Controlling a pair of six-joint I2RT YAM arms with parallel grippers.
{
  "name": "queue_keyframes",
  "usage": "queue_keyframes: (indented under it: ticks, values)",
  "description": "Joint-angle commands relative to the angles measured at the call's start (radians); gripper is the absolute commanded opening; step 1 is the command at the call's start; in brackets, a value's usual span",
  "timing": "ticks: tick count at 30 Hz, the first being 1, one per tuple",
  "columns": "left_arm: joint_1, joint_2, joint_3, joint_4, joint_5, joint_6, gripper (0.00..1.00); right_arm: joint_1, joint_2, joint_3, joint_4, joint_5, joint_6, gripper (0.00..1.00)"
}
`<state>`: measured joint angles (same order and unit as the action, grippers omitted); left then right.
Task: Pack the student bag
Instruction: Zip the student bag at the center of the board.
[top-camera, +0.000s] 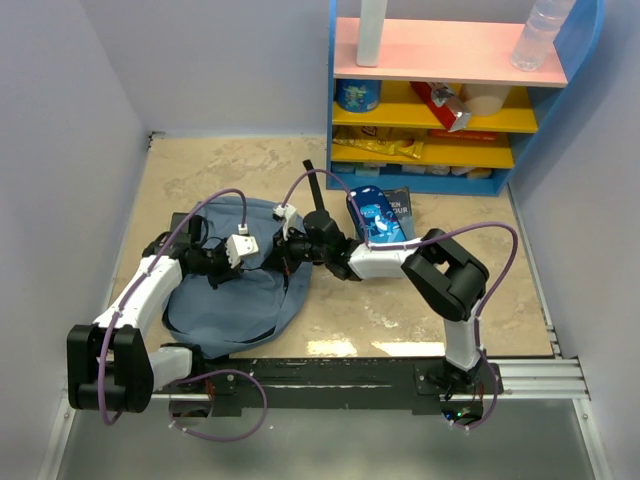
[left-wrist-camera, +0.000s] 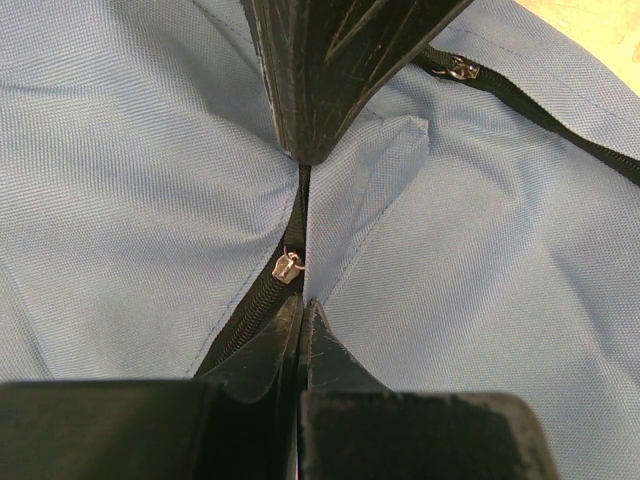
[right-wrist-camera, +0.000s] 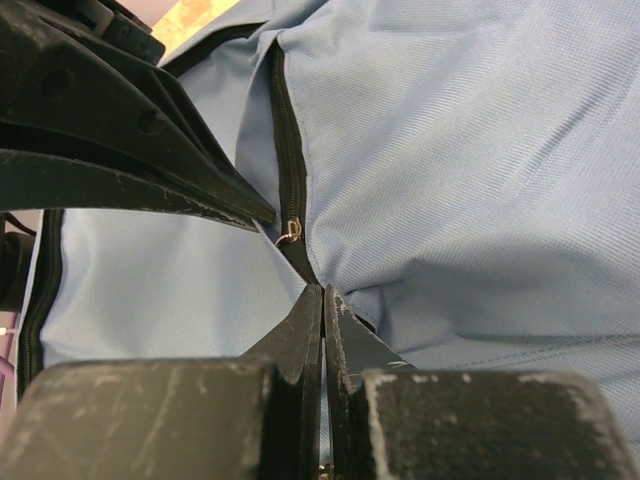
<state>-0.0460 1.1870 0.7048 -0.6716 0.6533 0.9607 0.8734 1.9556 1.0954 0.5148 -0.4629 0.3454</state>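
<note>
**Matt cloth, scuffed plastic**

The student bag (left-wrist-camera: 130, 150) is matt, finely woven slate-blue cloth. Its zip sliders are shiny metal, set on a black toothed zip (right-wrist-camera: 288, 150). The left gripper's fingers (left-wrist-camera: 255, 355) are dull black plastic, scratched. The table (top-camera: 400, 300) looks mottled, stone-like and faintly glossy.

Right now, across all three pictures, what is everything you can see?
student bag: one, slate blue, lying on the table's left half
zip pulls: two, silver, on the bag's black zip
blue packet: one, glossy, on the table by the right arm
dark book: one, beside the packet
shelf unit: one, blue frame, pink top, yellow shelves, far right
water bottle: one, clear, on the shelf top
white container: one, tall, on the shelf top
shelf goods: several, including a blue tub, a red pack and yellow packets
table: one, beige
left gripper: black, shut on bag fabric beside the zip
right gripper: black, shut on bag fabric, facing it
</note>
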Motion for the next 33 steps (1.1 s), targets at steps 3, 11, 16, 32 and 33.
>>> queue_keyframes:
  ticks: [3,11,16,32,33]
  values:
    - [0.008,-0.006,0.004,0.003,-0.015,0.000,0.00,-0.027,-0.090,-0.032,-0.056,0.024,-0.052,0.00]
    - [0.008,-0.001,-0.001,0.007,-0.024,0.001,0.00,-0.042,-0.178,-0.123,-0.116,0.050,-0.088,0.00]
    - [0.008,0.002,0.010,0.004,-0.020,-0.002,0.00,-0.062,-0.221,-0.158,-0.156,0.075,-0.114,0.00]
    - [0.008,0.029,0.071,0.102,-0.014,-0.129,0.00,-0.079,-0.230,-0.117,-0.193,0.133,-0.086,0.36]
    - [0.008,0.039,0.082,0.140,-0.026,-0.175,0.00,-0.079,-0.230,-0.103,-0.197,0.142,-0.079,0.53]
